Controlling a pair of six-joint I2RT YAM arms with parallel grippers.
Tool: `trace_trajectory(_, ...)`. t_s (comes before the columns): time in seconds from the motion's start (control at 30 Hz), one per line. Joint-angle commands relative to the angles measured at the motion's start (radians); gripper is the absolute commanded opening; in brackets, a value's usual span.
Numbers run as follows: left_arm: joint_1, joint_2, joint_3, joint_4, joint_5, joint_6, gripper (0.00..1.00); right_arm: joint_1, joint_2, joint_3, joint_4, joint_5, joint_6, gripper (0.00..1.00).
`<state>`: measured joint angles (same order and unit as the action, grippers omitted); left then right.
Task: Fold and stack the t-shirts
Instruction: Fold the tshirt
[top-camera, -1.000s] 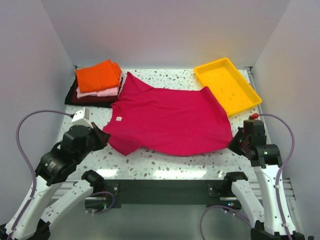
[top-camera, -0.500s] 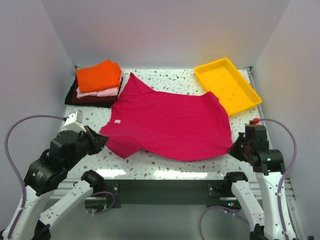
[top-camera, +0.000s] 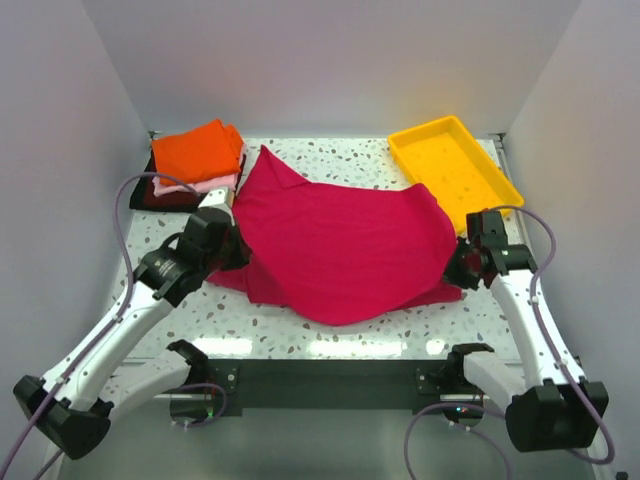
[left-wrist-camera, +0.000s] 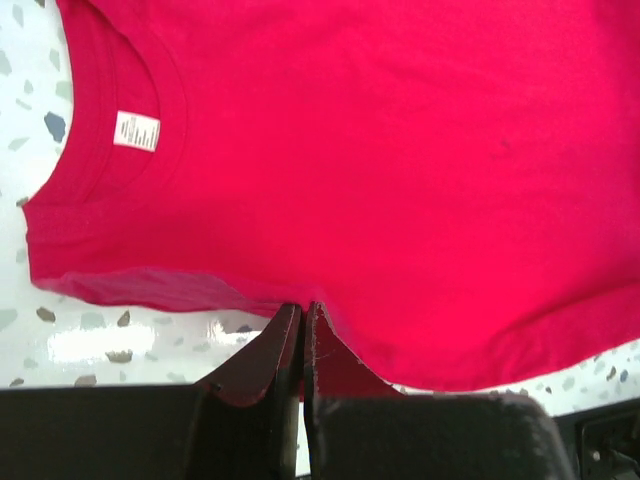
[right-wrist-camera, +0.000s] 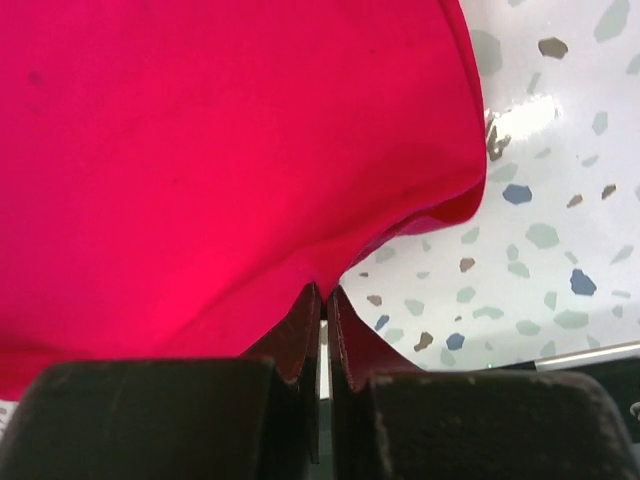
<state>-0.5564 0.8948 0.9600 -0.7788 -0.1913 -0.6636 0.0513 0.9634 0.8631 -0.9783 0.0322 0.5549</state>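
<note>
Top external view shows the crimson shirt (top-camera: 340, 245) spread over the middle of the counter (top-camera: 300, 335), with its near edge picked up at both ends, probably so that it can be doubled over toward the far edge. The left pincer (left-wrist-camera: 303, 310) is clamped tight on the near hem at the collar end and the right pincer (right-wrist-camera: 322, 295) is closed just as tight on the hem toward the counter's right edge; gripping both ends should give a straight fold line. The folded shirts (top-camera: 195, 165) sit stacked in the far left corner, likely where this one belongs.
</note>
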Motion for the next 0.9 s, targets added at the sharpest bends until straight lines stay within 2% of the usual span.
trace_trajectory(0.0,0.012,0.064,0.069,0.147,-0.051,0.079,0.00,-0.002,0.066,0.004,0.125,0.015,-0.038,0.00)
trace_trajectory(0.1,0.041,0.121,0.105,0.182,-0.053,0.105,0.00,-0.002,0.132,0.023,0.162,0.031,-0.044,0.00)
trace_trajectory(0.33,0.208,0.228,0.158,0.288,0.094,0.165,0.00,-0.004,0.270,0.091,0.213,0.061,-0.049,0.00)
trace_trajectory(0.53,0.234,0.358,0.215,0.334,0.142,0.213,0.00,-0.014,0.350,0.140,0.222,0.155,-0.046,0.00)
trace_trajectory(0.87,0.259,0.519,0.267,0.378,0.153,0.248,0.00,-0.030,0.485,0.168,0.262,0.204,-0.046,0.00)
